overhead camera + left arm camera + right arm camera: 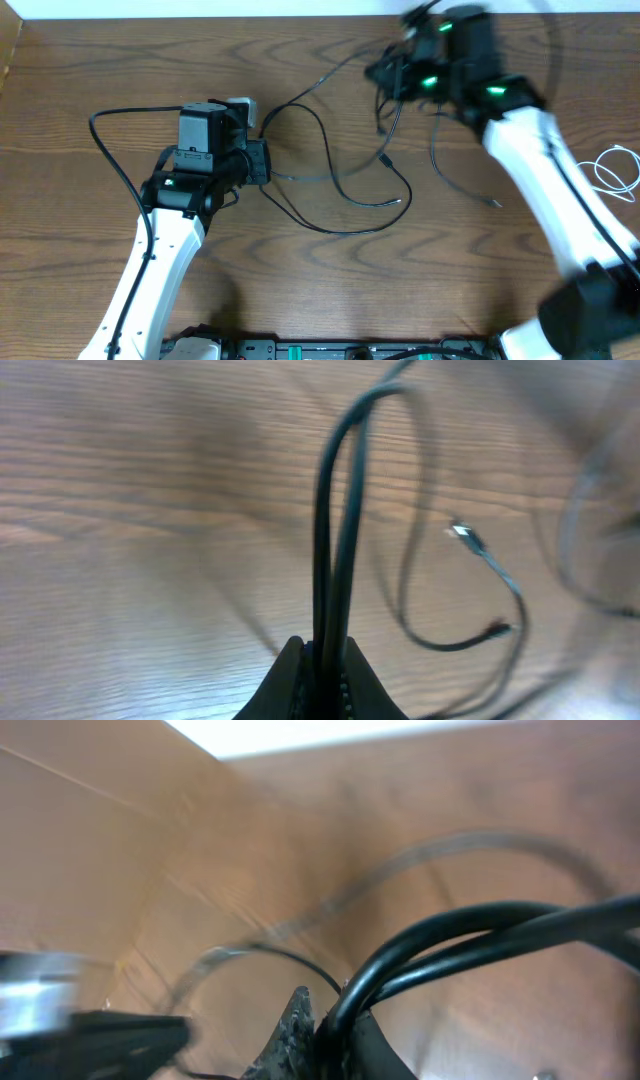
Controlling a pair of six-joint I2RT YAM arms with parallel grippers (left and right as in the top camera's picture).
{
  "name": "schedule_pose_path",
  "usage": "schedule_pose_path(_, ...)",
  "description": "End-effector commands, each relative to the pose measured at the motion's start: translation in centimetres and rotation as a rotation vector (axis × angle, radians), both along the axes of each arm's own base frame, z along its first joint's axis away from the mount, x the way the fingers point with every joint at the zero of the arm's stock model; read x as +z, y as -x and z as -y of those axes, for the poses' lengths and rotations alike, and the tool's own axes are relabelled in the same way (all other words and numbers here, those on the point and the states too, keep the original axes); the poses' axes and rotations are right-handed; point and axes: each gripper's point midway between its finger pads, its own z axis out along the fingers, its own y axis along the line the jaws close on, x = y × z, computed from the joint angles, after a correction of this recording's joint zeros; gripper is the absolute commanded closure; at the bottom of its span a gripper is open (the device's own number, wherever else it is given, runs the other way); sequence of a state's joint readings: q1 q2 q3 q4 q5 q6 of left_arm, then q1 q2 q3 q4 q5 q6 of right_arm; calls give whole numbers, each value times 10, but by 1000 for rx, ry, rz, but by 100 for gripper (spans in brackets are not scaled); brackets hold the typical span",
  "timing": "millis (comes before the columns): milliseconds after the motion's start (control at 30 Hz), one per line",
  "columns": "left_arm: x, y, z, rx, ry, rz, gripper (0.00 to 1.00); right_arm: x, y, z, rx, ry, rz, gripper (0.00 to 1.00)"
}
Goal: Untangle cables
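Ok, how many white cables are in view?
1: the white cable looped at the table's right edge, apart from the black cables; the right arm may hide others.

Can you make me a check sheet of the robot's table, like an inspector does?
Surface: wooden table, bare brown grain.
Job's things: black cables looped across the middle; white cable apart at the right edge.
Clutter: nothing seen.
Grippers: left gripper shut on black cables; right gripper shut on them too, blurred overhead.
Cables: left arm's own thick cable arcs beside it.
Surroundings: white strip beyond the far edge.
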State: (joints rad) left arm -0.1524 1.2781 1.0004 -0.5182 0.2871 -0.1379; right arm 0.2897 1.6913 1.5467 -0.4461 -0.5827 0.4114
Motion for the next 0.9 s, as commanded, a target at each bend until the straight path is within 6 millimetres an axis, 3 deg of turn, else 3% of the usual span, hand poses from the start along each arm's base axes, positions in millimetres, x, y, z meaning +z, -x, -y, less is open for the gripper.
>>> schedule_pose_path(0, -24, -3, -33, 152, -135, -51, 93, 77, 11, 40, -55, 11, 224, 99)
schedule_pose_path(67, -29, -6, -47, 222, -191, -58, 93, 101, 15, 63, -106, 17, 293, 99)
schedule_pose_path(133, -31, -8, -79, 398, -296, -54, 92, 137, 23, 111, -219, 20, 384, 99)
schedule_pose_path(167, -30, -7, -88, 451, -322, -49, 93, 145, 25, 127, -255, 24, 402, 99)
schedule_pose_path(233, -26, -7, -103, 541, -362, -31, 93, 154, 28, 157, -327, 36, 423, 99)
schedule_pose_path(267, -23, -6, -111, 604, -374, -18, 92, 155, 28, 181, -387, 49, 420, 99)
schedule_pose_path(333, -21, -5, -116, 655, -373, -8, 93, 149, 29, 199, -431, 60, 387, 99)
schedule_pose_path(400, -19, -9, -115, 685, -339, 8, 93, 129, 31, 210, -456, 71, 298, 99)
schedule_pose_path(533, -14, -22, -100, 651, -242, 43, 93, 83, 36, 209, -419, 129, 141, 99)
schedule_pose_path(600, -9, -30, -96, 641, -208, 71, 92, 44, 46, 213, -416, 194, -8, 99)
schedule_pose_path(633, -5, -34, -95, 643, -196, 95, 85, 23, 54, 218, -417, 236, -93, 99)
schedule_pose_path(733, 5, -44, -96, 656, -173, 146, 83, -17, 73, 219, -331, 334, -232, 99)
schedule_pose_path(800, 10, -47, -102, 673, -167, 164, 83, -37, 80, 240, -387, 454, -312, 99)
schedule_pose_path(833, 14, -49, -110, 695, -164, 172, 83, -52, 87, 271, -500, 594, -385, 99)
schedule_pose_path(867, 17, -50, -116, 711, -163, 177, 83, -56, 90, 288, -582, 664, -421, 99)
